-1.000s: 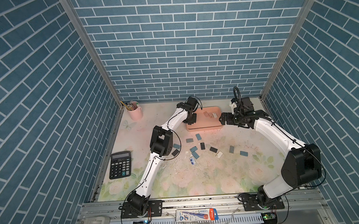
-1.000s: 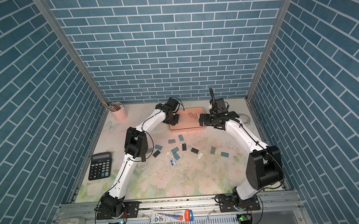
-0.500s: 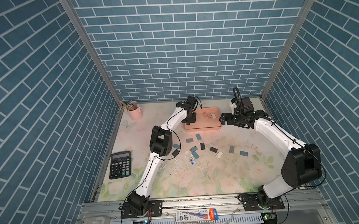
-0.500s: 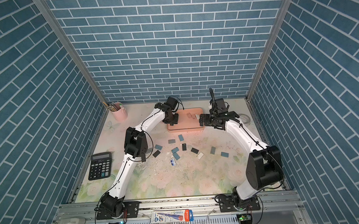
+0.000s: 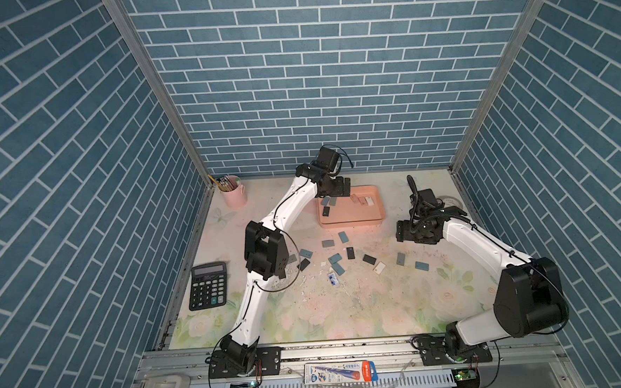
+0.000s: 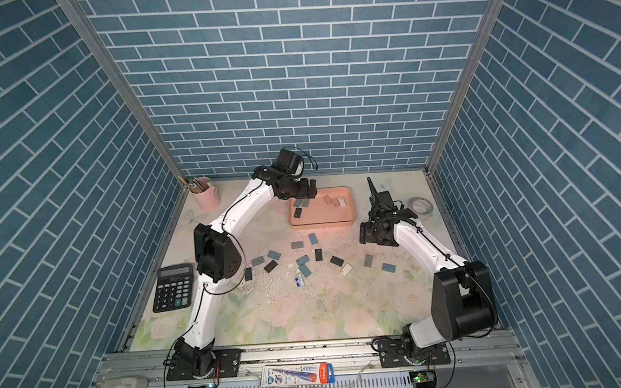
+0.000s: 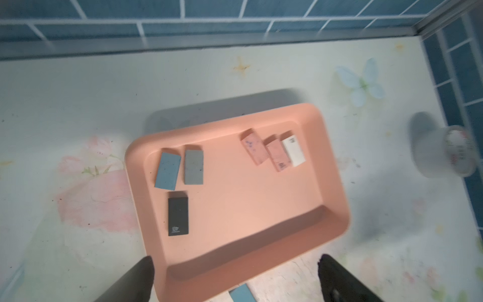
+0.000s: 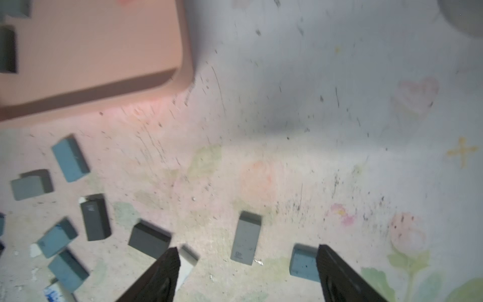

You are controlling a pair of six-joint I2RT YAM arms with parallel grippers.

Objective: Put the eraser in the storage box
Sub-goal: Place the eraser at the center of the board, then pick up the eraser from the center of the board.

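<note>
The salmon-pink storage box [image 5: 350, 220] [image 6: 319, 221] sits at the back middle of the table. In the left wrist view it [image 7: 337, 183] holds several erasers: blue [image 7: 167, 171], grey [image 7: 193, 167], black [image 7: 178, 213], two pink ones [image 7: 254, 146] and a white one [image 7: 294, 150]. My left gripper [image 5: 340, 191] [image 7: 235, 261] hovers open and empty over the box's far left corner. My right gripper [image 5: 400, 230] [image 8: 247, 249] is open and empty, right of the box, above a grey eraser [image 8: 245, 239] on the mat. Several more erasers [image 5: 344, 237] lie loose in front of the box.
A pale pink pencil cup [image 5: 234, 193] stands at the back left and a black calculator [image 5: 208, 286] lies at the left edge. A tape roll [image 5: 448, 202] rests by the right wall. A blue eraser [image 8: 304, 264] lies beside one right fingertip. Crumbs litter the mat.
My left gripper has opened over the box. My right arm has drawn back from the box's right side toward the loose erasers nearer the front.
</note>
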